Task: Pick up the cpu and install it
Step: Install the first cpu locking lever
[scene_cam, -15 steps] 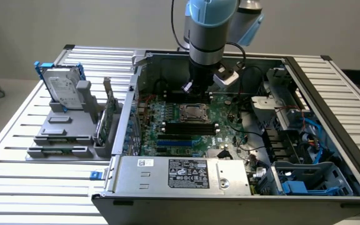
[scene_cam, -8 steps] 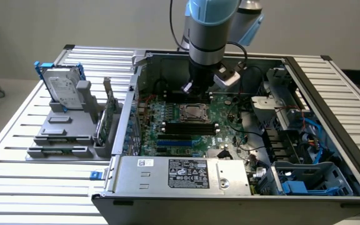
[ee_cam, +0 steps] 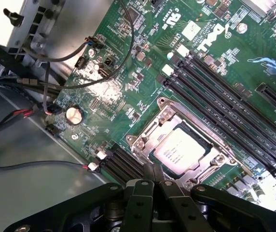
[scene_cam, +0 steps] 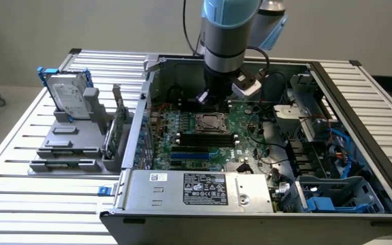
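The cpu point(ee_cam: 180, 150), a pale silvery square chip, lies flat inside the metal-framed socket point(ee_cam: 150, 129) on the green motherboard point(ee_cam: 128, 82). The gripper point(ee_cam: 153, 178) hangs just above the near edge of the socket, its two dark fingers point(ee_cam: 147, 175) pressed together with nothing between them. Long black memory slots point(ee_cam: 225, 101) run beside the socket, and a round coin battery point(ee_cam: 73, 114) sits near red and black cables point(ee_cam: 17, 116). In the exterior view the arm point(scene_cam: 226, 35) reaches down into the open computer case point(scene_cam: 182, 209), which stands on a slatted metal worktop point(scene_cam: 19, 184); the socket point(scene_cam: 209, 123) lies directly below it. At the exterior view's left, a hard drive point(scene_cam: 69, 97) in a blue frame stands upright in a grey holder point(scene_cam: 73, 148).
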